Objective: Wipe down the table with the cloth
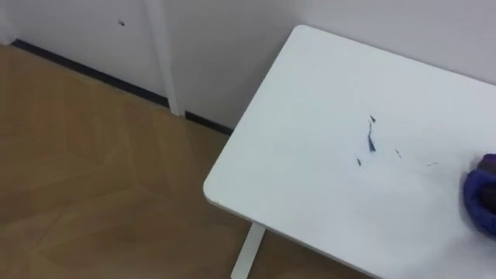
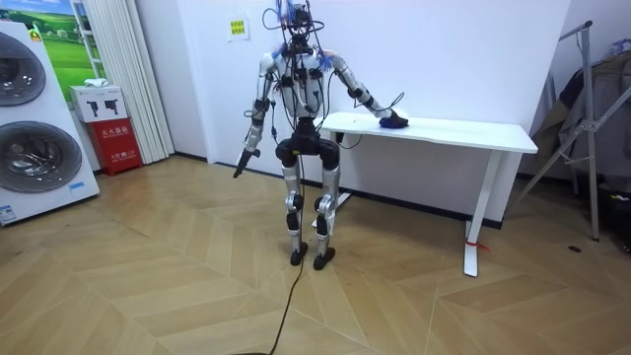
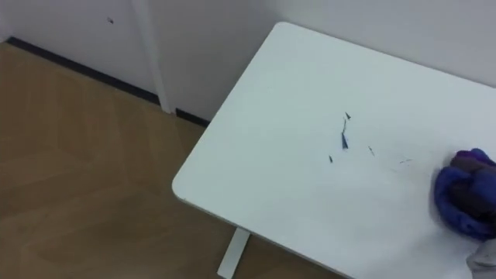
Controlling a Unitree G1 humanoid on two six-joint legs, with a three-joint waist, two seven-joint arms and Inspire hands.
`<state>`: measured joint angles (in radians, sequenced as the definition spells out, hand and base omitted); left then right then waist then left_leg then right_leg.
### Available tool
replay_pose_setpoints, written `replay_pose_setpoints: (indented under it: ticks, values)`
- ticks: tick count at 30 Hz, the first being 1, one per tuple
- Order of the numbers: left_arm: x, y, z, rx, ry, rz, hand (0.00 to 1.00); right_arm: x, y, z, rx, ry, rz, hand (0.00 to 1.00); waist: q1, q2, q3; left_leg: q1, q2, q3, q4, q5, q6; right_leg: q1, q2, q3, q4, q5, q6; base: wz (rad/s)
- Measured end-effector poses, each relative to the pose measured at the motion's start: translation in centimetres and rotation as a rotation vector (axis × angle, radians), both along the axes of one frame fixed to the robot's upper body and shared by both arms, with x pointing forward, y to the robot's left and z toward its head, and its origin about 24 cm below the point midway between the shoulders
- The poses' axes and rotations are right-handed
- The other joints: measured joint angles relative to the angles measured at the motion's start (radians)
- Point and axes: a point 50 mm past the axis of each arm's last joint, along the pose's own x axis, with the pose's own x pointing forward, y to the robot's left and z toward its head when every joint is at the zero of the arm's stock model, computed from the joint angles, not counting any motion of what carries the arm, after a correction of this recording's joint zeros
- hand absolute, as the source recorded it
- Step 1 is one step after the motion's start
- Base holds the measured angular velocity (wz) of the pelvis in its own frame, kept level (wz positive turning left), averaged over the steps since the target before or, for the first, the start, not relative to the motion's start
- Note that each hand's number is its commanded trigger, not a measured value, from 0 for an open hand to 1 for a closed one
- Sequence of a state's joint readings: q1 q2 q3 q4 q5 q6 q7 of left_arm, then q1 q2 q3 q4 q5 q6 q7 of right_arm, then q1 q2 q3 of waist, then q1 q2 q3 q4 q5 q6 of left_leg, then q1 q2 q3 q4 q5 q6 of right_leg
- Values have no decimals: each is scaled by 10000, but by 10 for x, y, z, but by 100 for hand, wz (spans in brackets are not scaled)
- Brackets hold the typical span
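With the blue cloth (image 3: pixel 463 203) on the desk (image 3: pixel 294 201) just right of the dark marks (image 3: pixel 344 139), under the right robot hand (image 2: pixel 385 116) whose grip I cannot tell, best press flat and sweep left across them.

Legible Chinese text on the red box; wall notice (image 2: pixel 237 28) print perhaps too small.

Washing machine (image 2: pixel 35 158) at room view's left, red box (image 2: pixel 117 145) beside it, wooden floor (image 2: pixel 177 286)

I read bright, even, diffuse room light; the white table (image 1: pixel 302 178) is evenly lit, faint soft shadow beneath
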<state>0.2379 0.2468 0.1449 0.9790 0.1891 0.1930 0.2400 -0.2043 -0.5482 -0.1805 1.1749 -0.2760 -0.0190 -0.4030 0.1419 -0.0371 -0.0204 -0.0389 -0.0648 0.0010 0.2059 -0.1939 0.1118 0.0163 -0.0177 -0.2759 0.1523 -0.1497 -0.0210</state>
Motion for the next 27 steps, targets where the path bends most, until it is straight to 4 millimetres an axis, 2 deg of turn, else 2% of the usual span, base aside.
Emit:
replay_pose_setpoints:
  ticks: [2, 5, 6, 8, 10, 11, 13, 15, 18, 22, 24, 26, 27]
  values:
    - [-2, -1, 0, 27, 77, 10, 0, 7, 2, 3, -110, 65, 53, 100, 81, 50, 31, 51, 10, 103, 4, 10, -13, 18, 2, 27, -7, 0, -1, -15]
    - [-6, -6, -2, -62, 155, -17, 0, 27, 8, 11, -456, 136, 602, 100, 81, 161, 86, 125, 39, 222, -26, 53, -58, 18, 19, 88, 20, 26, -44, -19]
    - [-5, -9, -3, -120, 139, -67, 0, 39, 13, 15, -752, 264, 989, 100, 132, 173, 133, 171, 70, 349, -74, 73, -84, -15, 49, 251, 24, 50, -83, -46]
    - [-1, -13, -4, -226, 32, -99, 0, 53, 22, 21, -1332, 604, 1688, 100, 407, 176, 160, 186, 176, 691, -125, 81, -117, -153, 97, 306, 98, 99, -159, -60]
    - [2, -18, -6, -410, 55, -439, 0, 85, 48, 29, -1917, 845, 3051, 100, 605, 135, 224, 142, 309, 1159, -249, 133, -194, -412, 174, 523, 308, 168, -275, -62]
    - [4, -18, -6, -469, -6, -471, 0, 95, 56, 32, -1979, 794, 3412, 100, 607, 101, 258, 125, 338, 1241, -253, 145, -214, -474, 192, 552, 341, 179, -293, -45]
    - [13, -20, -6, -629, -195, -667, 0, 130, 86, 48, -2122, 525, 4715, 100, 644, -15, 306, -55, 399, 1401, -296, 199, -295, -780, 223, 526, 357, 242, -401, -24]
    - [18, -21, -6, -645, -332, -813, 0, 144, 96, 58, -2234, 450, 5278, 100, 822, -70, 371, -47, 404, 1410, -390, 271, -335, -910, 240, 542, 339, 262, -436, 0]
    - [11, -21, -6, -611, -230, -757, 0, 143, 95, 57, -1862, 335, 5145, 100, 988, -209, 348, -43, 438, 1323, -385, 298, -363, -831, 274, 433, 229, 254, -449, 16]
    - [-1, -18, -6, -589, 129, -529, 0, 125, 79, 45, -935, -30, 4427, 100, 825, -282, 307, -42, 419, 920, -400, 287, -353, -665, 271, 210, 142, 255, -448, 33]
    - [-3, -15, -5, -510, 87, -353, 0, 100, 65, 28, -142, -375, 3580, 100, 672, -290, 263, 13, 360, 614, -399, 274, -331, -446, 261, 210, -18, 254, -443, 50]
    - [-7, -10, -4, -433, 54, -84, 0, 82, 56, 19, 343, -655, 2981, 100, 511, -305, 244, 72, 342, 429, -398, 264, -316, -328, 246, 97, -28, 246, -429, 37]
    - [-10, -7, -3, -335, 18, 160, 0, 67, 48, 11, 725, -768, 2388, 100, 427, -322, 215, 120, 329, 325, -399, 252, -298, -241, 223, -52, -13, 222, -389, 31]
